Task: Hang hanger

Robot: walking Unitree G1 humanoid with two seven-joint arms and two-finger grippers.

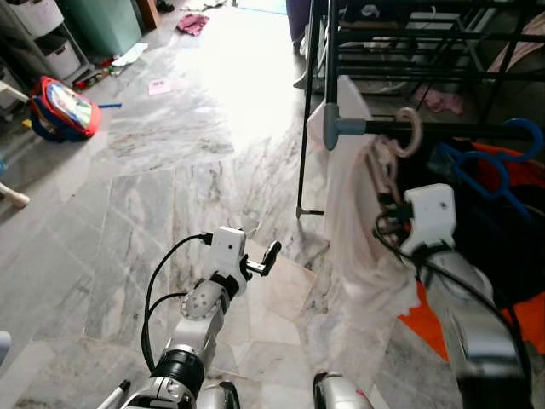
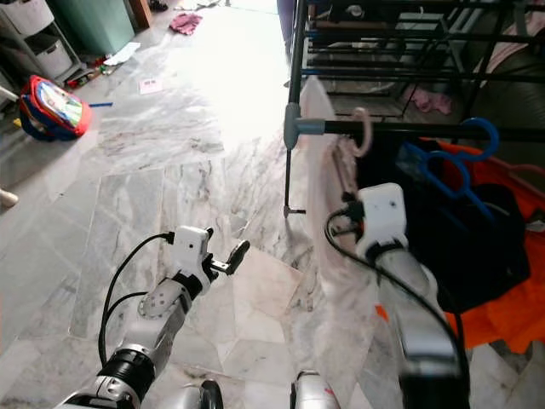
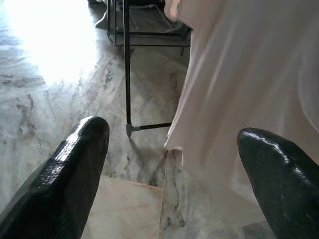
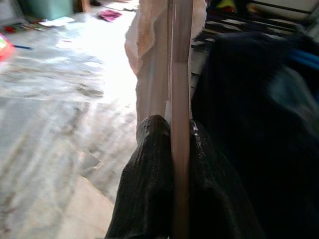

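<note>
- A grey-veined marble floor (image 1: 170,196) is running through the room, with strong glare lying across its far part; a red and blue bag (image 1: 64,109) is sitting at the far left near storage shelving.
- A black clothes rack (image 1: 400,51) is standing at the right, its near rail (image 1: 443,129) running sideways and ending in a grey cap.
- The pale pink hanger (image 1: 407,129) is hovering close to that rail near the capped end, carrying a cream garment (image 1: 358,230); its long axis is lying roughly edge-on to the robot, hook uppermost.
- A blue hanger (image 1: 502,153) is hanging further right over dark and orange clothes.
- The right gripper (image 4: 174,164) is clamping its fingers on the hanger's arm.
- The left gripper (image 3: 174,164) is hovering high over the floor, fingers spread wide, holding nothing.
</note>
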